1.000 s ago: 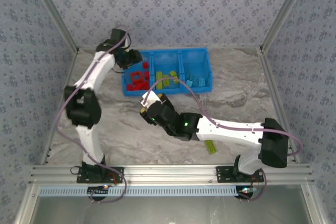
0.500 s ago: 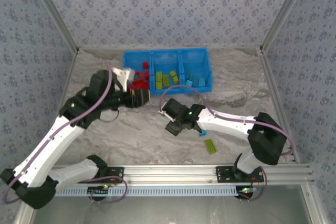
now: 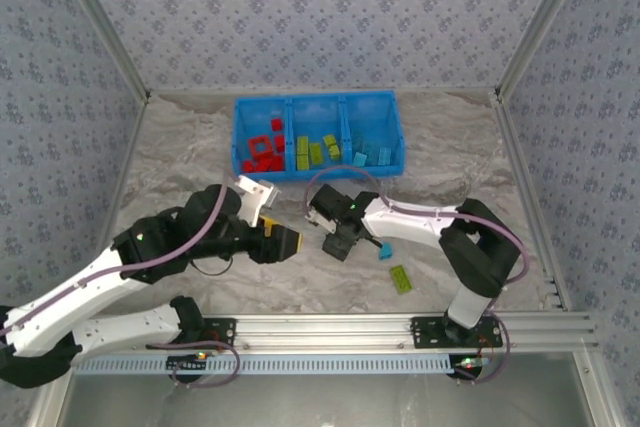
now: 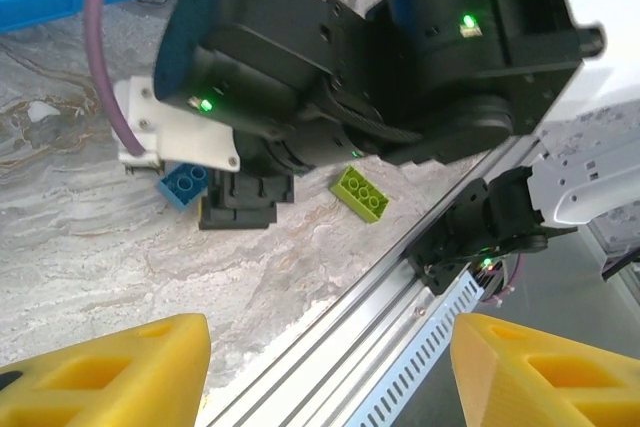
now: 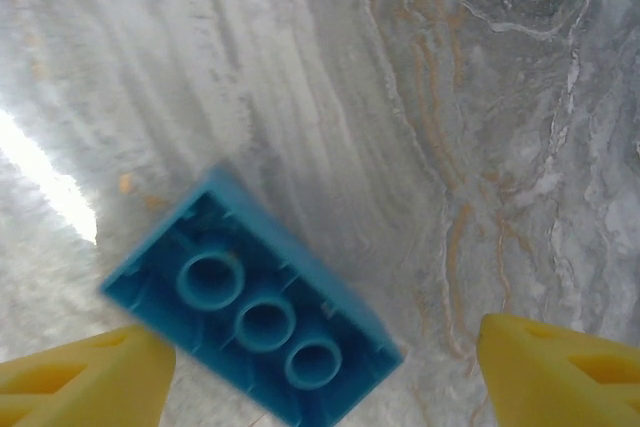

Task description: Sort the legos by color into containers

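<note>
Claws apart: left claw (image 4: 325, 372) now away from bin (image 3: 320, 99), right claw (image 5: 320, 377) over blue brick (image 5: 250, 317).

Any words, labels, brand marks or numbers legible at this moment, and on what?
None can be read.
blue bin: no label visible.
lime green brick: studs too small to show any marking.
light blue brick: underside up, plain.
</note>
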Motion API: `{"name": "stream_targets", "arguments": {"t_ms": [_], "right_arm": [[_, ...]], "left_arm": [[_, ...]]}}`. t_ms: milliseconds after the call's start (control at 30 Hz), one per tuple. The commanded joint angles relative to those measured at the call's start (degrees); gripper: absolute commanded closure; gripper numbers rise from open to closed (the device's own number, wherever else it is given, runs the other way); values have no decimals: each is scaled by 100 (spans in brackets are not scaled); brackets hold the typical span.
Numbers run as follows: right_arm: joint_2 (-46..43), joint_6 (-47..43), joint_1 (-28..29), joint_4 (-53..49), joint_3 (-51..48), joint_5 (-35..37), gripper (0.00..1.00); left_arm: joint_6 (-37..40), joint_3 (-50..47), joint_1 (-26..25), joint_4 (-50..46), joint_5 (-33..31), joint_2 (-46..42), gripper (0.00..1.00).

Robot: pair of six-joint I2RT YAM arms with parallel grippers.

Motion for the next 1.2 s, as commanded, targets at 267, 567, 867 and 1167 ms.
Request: {"name": "stream_targets", "arguments": {"t_ms": [267, 567, 867, 1167], "right_arm": [[422, -135, -610, -19, 373, -834, 39], [716, 5, -740, 67, 589, -1017, 58], [-425, 830, -1206, 151, 271, -1030, 72], [-792, 1519, -2407, 276, 904, -1190, 71]], "left_arm": [[-10, 362, -439, 115, -423, 462, 36], [45, 405, -930, 307, -1554, 709, 40], [256, 1509, -2138, 278, -4576, 2303, 43], [1102, 1994, -2120, 1684, -5549, 3616, 40]]}}
